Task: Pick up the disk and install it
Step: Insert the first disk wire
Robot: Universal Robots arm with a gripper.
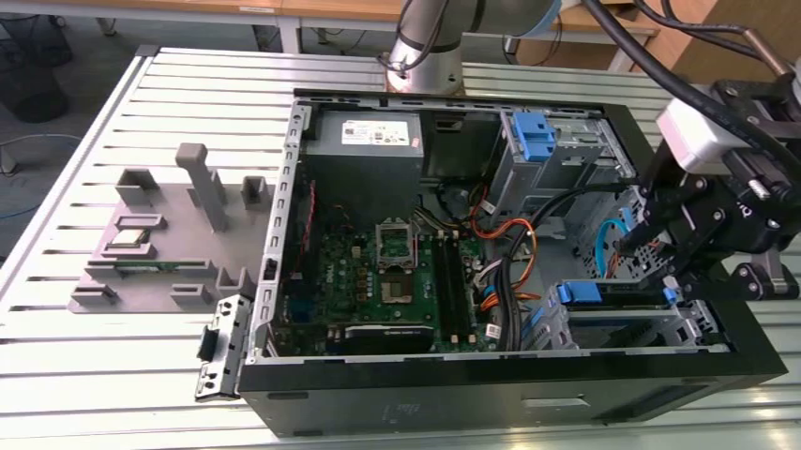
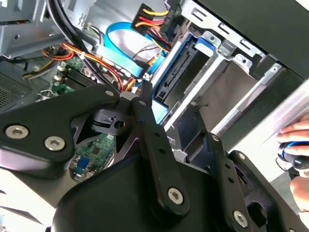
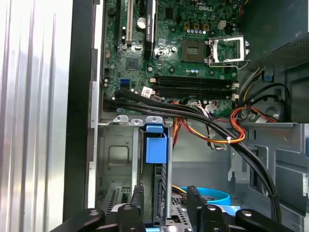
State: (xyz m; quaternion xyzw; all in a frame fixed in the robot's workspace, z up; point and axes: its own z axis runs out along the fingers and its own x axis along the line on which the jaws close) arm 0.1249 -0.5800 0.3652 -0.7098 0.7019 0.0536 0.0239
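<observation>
The disk (image 3: 159, 181) stands on edge in the metal drive cage (image 3: 118, 159) at the case's front corner, its blue bracket tab (image 3: 155, 145) sticking up. In the exterior view the disk (image 1: 613, 302) sits in the cage at the exterior view's right, and my gripper (image 1: 663, 258) hangs just above it. In the first wrist view my gripper (image 3: 165, 191) is open. Its two black fingers (image 3: 137, 203) stand on either side of the disk's edge with gaps between. The second wrist view shows the disk (image 2: 179, 77) in its slot beyond my gripper (image 2: 171, 99).
The open computer case (image 1: 501, 394) lies on a slatted metal table (image 1: 100, 375). Orange and black cables (image 3: 212, 130) cross beside the cage. The motherboard (image 1: 400, 272) and a grey power supply (image 1: 363, 136) fill the case. A grey fixture (image 1: 163, 244) stands at the exterior view's left. A hand (image 2: 295, 133) is in the second wrist view.
</observation>
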